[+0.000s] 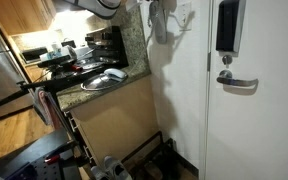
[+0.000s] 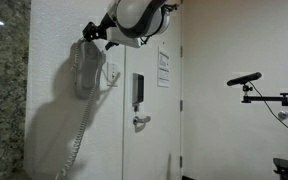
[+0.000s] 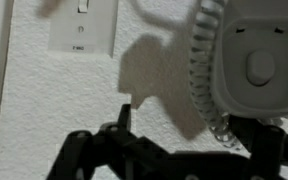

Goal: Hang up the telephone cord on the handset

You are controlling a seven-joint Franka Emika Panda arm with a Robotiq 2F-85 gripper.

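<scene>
Telephone cord [image 2: 74, 140]: looped over the top end of the handset [image 2: 84, 68] and drooped in a long slack run down the wall toward the floor.
Handset: sat upright on the textured wall, just left of the switch plate [image 2: 112, 72] in an exterior view, with the door far to the right.
Pincer: the gripper [image 2: 96, 33] hovered high, just beside the handset's top end. Its jaws were fully apart.
Risk one: tugging the coils sideways would likely drag the handset off its mount.
Risk two: a slack, springy cord would probably slip off a finger if it was picked up again.
Risk three: a wide approach might knock the switch.
Hidden: the cord's lowest part ran out of frame. The wrist view cut off the handset's right side and showed the fingers only as a dark silhouette.
</scene>
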